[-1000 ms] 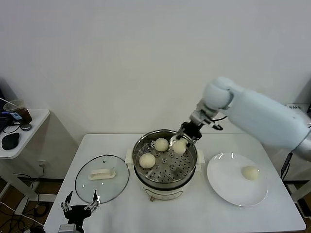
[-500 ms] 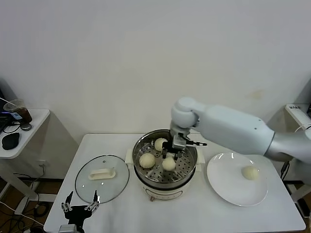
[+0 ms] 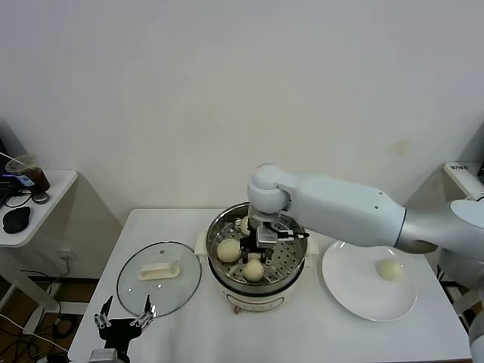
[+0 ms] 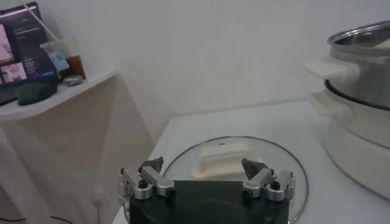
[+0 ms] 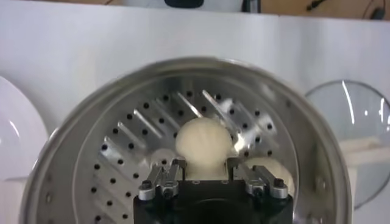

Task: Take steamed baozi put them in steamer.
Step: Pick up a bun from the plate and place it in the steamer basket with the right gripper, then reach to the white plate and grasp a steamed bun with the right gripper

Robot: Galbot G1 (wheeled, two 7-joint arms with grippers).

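Observation:
The steel steamer (image 3: 214,236) stands mid-table on its cream pot base. My right gripper (image 3: 255,261) reaches down into it, shut on a steamed baozi (image 3: 252,272) just above the perforated floor near the front. The right wrist view shows that baozi (image 5: 204,143) pinched between the fingers of the gripper (image 5: 205,164). A second baozi (image 3: 228,250) lies inside on the left. A third (image 3: 244,223) peeks out behind the wrist. One more baozi (image 3: 389,269) rests on the white plate (image 3: 355,283). My left gripper (image 3: 127,308) waits open at the table's front-left edge.
The glass lid (image 3: 162,291) with its white handle lies flat left of the steamer, just beyond the left gripper (image 4: 203,165). A low side table (image 3: 38,204) with a cup and dark objects stands to the far left. The wall rises close behind the table.
My right arm swung from the steamer's back right across to its front and lowered, carrying the baozi down into the basket. The left arm stayed still.

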